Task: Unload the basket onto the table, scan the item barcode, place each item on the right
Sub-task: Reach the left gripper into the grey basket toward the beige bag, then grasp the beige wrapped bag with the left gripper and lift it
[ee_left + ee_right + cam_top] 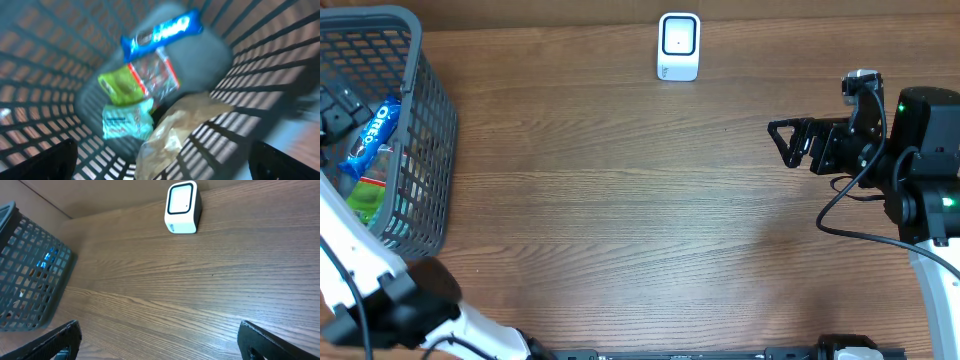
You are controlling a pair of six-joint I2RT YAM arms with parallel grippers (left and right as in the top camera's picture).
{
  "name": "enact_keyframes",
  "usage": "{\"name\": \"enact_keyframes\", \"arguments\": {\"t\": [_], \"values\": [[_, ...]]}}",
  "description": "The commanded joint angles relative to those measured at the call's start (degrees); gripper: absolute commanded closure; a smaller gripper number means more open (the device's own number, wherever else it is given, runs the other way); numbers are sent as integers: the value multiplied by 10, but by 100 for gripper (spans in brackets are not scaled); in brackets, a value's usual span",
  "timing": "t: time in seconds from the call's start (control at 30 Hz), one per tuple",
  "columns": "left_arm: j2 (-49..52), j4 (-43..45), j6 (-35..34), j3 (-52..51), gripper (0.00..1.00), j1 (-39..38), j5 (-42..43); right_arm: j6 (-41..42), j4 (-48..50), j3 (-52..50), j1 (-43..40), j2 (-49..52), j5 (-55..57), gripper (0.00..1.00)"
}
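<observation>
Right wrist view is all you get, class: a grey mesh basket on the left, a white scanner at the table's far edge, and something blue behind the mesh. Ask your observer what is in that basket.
Observer: The left wrist view looks down into the basket. The blue thing is an Oreo pack, and next to it are a green packet, a clear red-edged packet, a pale teal packet and a crinkled brownish bag.
Operator: Is the left arm holding any of them yet?
Observer: No. The left gripper hangs open above the packets, with nothing between its fingers.
</observation>
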Motion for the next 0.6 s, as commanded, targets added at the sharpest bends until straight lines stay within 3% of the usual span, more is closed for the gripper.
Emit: {"name": "enact_keyframes", "arguments": {"t": [0.0,0.27,0.57], "values": [[51,-8,-5,7,0,0,2,0,0,15,2,0,6,0],[139,-14,25,7,0,0,11,0,-1,15,2,0,6,0],[186,-56,139,7,2,0,176,0,1,15,2,0,6,0]]}}
